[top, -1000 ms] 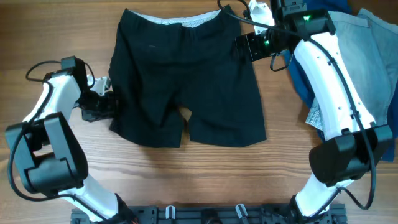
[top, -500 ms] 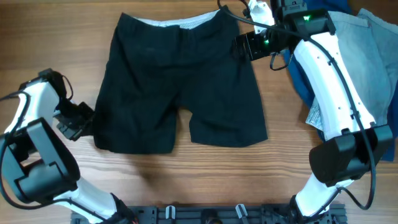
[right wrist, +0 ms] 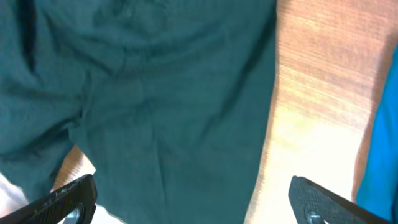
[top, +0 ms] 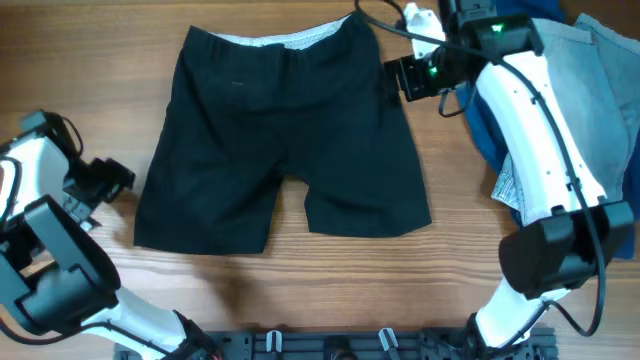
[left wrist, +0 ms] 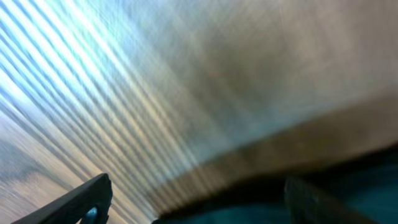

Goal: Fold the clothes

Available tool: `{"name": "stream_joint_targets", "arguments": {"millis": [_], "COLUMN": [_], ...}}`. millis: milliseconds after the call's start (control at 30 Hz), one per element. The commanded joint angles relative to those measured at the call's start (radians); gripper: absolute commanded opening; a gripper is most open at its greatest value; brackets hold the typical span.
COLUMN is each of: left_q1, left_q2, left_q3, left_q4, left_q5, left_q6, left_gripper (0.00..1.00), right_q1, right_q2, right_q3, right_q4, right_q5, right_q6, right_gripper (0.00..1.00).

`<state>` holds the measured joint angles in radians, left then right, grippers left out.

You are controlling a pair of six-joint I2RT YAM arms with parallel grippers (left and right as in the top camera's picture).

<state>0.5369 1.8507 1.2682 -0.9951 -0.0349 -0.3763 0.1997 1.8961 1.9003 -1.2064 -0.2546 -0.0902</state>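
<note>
The black shorts (top: 280,140) lie spread flat in the middle of the table, with the whitish inner waistband (top: 285,40) at the far edge. My left gripper (top: 112,182) stands open just left of the left leg hem, apart from the cloth. Its wrist view is blurred, with the two fingers (left wrist: 81,205) wide apart and dark cloth (left wrist: 261,208) low in the picture. My right gripper (top: 392,78) hovers open over the right side edge of the shorts. In the right wrist view, shorts fabric (right wrist: 168,93) fills the space between its fingers (right wrist: 62,202).
Pale-blue denim shorts (top: 590,90) and a deep-blue garment (top: 482,135) are heaped at the right, partly under the right arm. Bare wooden table (top: 90,60) shows round the shorts. A dark rail (top: 330,345) runs along the near edge.
My left gripper drew the left leg hem out to the left, then let it go and opened. The left leg now lies wider. The right arm barely moved.
</note>
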Motion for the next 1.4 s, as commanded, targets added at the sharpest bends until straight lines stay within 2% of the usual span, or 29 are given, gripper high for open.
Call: {"name": "stream_joint_targets", "arguments": {"millis": [0, 167, 300, 400, 633, 733, 933, 1100, 1267, 1367], "left_q1": [-0.031, -0.144, -0.244, -0.226, -0.025, 0.044, 0.055, 0.055, 0.055, 0.055], "left_q2": [-0.102, -0.229, -0.307, -0.348, -0.386, -0.386, -0.386, -0.386, -0.386, -0.386], "left_q3": [0.079, 0.080, 0.080, 0.080, 0.080, 0.080, 0.080, 0.080, 0.079, 0.079], "left_q4": [-0.006, -0.006, 0.049, 0.100, 0.117, 0.117, 0.116, 0.113, 0.106, 0.103], "left_q5": [0.077, 0.215, 0.218, 0.221, 0.257, 0.290, 0.290, 0.290, 0.289, 0.289], "left_q6": [0.063, 0.203, 0.265, 0.230, 0.079, 0.075, 0.072, 0.072, 0.072, 0.072], "left_gripper": [0.90, 0.92, 0.94, 0.96, 0.99, 1.00, 1.00, 0.99, 1.00, 1.00], "right_q1": [-0.042, -0.023, 0.137, 0.301, 0.533, 0.606, 0.645, 0.645, 0.645, 0.645], "right_q2": [-0.009, -0.109, -0.174, -0.182, -0.182, -0.181, -0.167, -0.140, -0.081, -0.043], "right_q3": [-0.011, -0.011, -0.034, -0.111, -0.421, -0.567, -0.758, -0.821, -0.828, -0.828], "right_q4": [-0.071, -0.169, -0.278, -0.256, -0.018, 0.205, 0.492, 0.581, 0.649, 0.670], "right_q5": [-0.024, -0.064, -0.056, -0.003, 0.172, 0.233, 0.268, 0.290, 0.291, 0.293], "right_q6": [0.059, 0.061, 0.004, 0.090, 0.421, 0.512, 0.458, 0.402, 0.357, 0.355], "right_gripper": [0.96, 0.94, 0.90, 0.89, 0.88, 0.85, 0.77, 0.70, 0.67, 0.62]}}
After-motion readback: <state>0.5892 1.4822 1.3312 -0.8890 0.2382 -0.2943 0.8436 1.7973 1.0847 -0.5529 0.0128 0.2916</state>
